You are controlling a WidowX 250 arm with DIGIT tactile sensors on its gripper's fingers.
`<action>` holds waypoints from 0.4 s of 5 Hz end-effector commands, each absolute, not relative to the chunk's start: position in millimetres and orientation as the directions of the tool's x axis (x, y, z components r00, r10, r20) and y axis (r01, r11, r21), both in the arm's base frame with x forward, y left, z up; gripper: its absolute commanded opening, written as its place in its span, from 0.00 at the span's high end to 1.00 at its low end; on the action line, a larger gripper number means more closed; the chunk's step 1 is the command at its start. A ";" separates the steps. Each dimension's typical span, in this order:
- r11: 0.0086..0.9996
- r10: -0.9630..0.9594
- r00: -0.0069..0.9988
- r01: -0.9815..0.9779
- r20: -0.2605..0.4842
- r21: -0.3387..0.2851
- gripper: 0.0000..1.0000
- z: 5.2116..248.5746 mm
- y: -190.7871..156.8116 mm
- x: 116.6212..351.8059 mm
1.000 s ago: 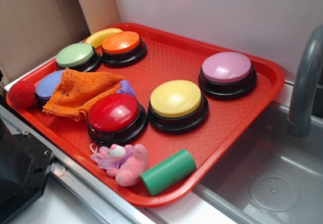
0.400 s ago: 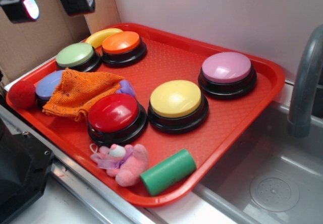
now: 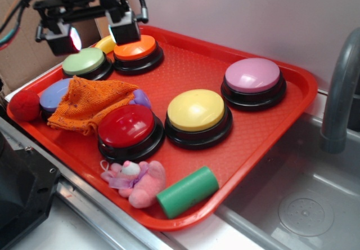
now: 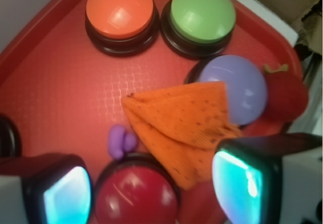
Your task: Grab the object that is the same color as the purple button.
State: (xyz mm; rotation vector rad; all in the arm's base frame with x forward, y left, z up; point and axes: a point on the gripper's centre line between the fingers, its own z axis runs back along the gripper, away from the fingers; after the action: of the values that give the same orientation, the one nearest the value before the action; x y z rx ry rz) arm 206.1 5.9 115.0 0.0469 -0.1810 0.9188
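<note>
The tool hangs in the upper left of the exterior frame, above the left side of the red tray, with its two fingers spread wide apart and nothing between them; in the wrist view the same fingers fill the lower corners of the frame with a broad gap between. The small purple object lies on the tray floor left of centre, tucked between the orange cloth and the red button, touching or nearly touching both. In the wrist view it shows at lower left of centre, just above the red button's dome and beside the cloth's edge. The cloth drapes partly over the purple button, which sits at the tray's left edge next to a red ball. Green and orange buttons stand behind the tool.
</note>
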 end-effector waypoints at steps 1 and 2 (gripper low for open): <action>0.562 0.820 0.552 -0.826 0.154 -0.033 0.00 84.0 13.9 232.8; 0.558 0.823 0.554 -0.830 0.124 0.006 0.00 63.8 15.0 240.9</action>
State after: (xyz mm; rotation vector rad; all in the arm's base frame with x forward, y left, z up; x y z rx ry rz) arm 234.0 7.4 51.7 0.0920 -0.0657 0.9583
